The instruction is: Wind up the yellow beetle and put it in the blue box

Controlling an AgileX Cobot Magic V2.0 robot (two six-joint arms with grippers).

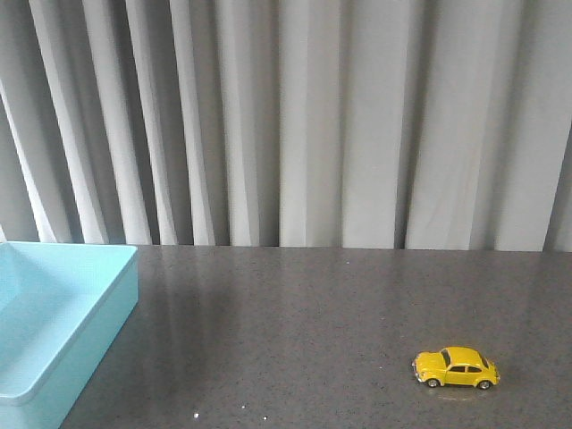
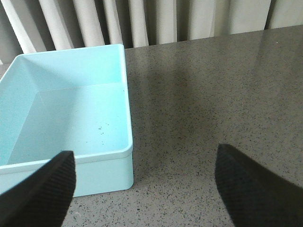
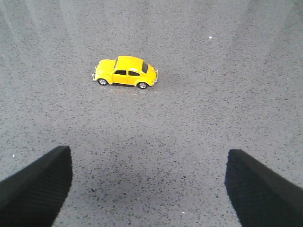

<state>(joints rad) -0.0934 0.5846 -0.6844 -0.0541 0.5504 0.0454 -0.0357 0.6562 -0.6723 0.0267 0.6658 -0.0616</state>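
**Black textured fingertips are all that shows of the robot**

The front view shows none of the robot's body. In the left wrist view, the left claw appears only as two matt black fingers with a fine woven, grid-like texture, filling the lower corners of the frame. The right claw looks the same: broad, dark, wedge-shaped fingers with that same texture. Cables, screws and markings are out of sight.

Dark grey speckled stone-look tabletop with a faint sheen, pale grey curtain hanging in long vertical folds just behind its far edge, soft even light, faint streaks of reflection near the far edge
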